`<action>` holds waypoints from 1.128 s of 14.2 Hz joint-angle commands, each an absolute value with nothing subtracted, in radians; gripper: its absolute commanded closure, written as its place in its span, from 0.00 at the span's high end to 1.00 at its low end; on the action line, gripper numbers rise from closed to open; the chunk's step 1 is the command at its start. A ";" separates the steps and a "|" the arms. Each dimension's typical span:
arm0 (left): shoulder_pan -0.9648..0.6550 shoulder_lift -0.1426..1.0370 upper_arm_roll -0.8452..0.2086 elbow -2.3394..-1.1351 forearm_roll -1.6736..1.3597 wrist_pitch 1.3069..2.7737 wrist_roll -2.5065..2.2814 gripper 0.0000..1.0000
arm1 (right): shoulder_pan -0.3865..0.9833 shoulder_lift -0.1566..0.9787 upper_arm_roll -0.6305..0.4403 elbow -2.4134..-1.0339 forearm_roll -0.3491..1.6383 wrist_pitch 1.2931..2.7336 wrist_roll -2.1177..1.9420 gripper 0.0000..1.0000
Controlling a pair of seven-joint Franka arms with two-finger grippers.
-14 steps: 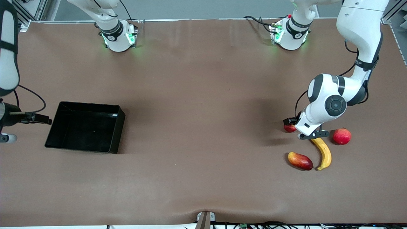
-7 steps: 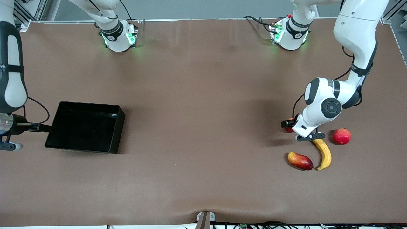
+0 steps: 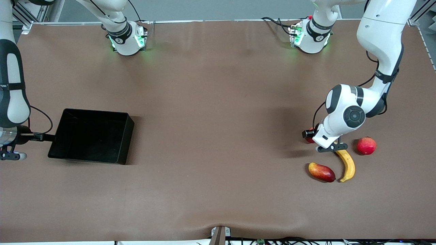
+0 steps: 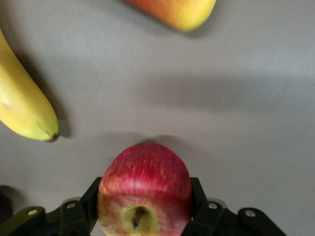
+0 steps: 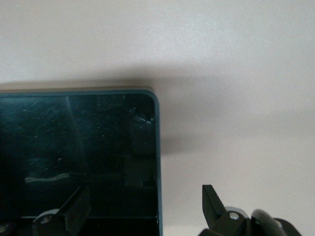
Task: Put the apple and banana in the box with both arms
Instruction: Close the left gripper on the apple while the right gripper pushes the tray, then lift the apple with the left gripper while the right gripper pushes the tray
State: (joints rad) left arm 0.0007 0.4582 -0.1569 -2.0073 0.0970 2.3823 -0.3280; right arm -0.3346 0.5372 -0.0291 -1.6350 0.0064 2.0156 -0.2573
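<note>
At the apple (image 4: 144, 189), ten o'clock of the banana (image 3: 346, 164), your left gripper (image 4: 144, 216) has just clamped on, ready to lift; your right gripper (image 5: 142, 211) waits wide over the box (image 3: 126, 143).

A: Where is the left arm (image 3: 381, 44)?

B: It reaches down from its base and folds at the elbow, its wrist (image 3: 351, 115) low over the table. The left gripper (image 4: 144, 216) has its 2 fingers (image 4: 91, 204) pressed against either side of the apple (image 4: 144, 194).

A: And the right arm (image 3: 12, 85)?

B: It hangs at its own end of the table. The right gripper (image 5: 145, 209) has its jaws spread wide, 1 on each side of the box (image 5: 156, 147) wall.
</note>
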 commanded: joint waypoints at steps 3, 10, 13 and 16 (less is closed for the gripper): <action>-0.002 0.313 -0.210 -1.895 0.087 2.171 -0.336 0.00 | -0.365 0.526 -0.011 -1.735 0.008 2.092 -0.305 0.49; 0.000 0.288 -0.218 -1.630 0.098 1.880 -0.324 0.00 | -0.373 0.528 -0.011 -1.747 0.006 2.092 -0.342 0.00; 0.000 0.279 -0.219 -1.606 0.098 1.824 -0.318 0.00 | -0.370 0.522 -0.011 -1.741 0.006 2.077 -0.351 0.00; 0.000 0.270 -0.225 -1.606 0.097 1.795 -0.318 0.00 | -0.362 0.517 -0.008 -1.671 0.012 1.986 -0.397 0.00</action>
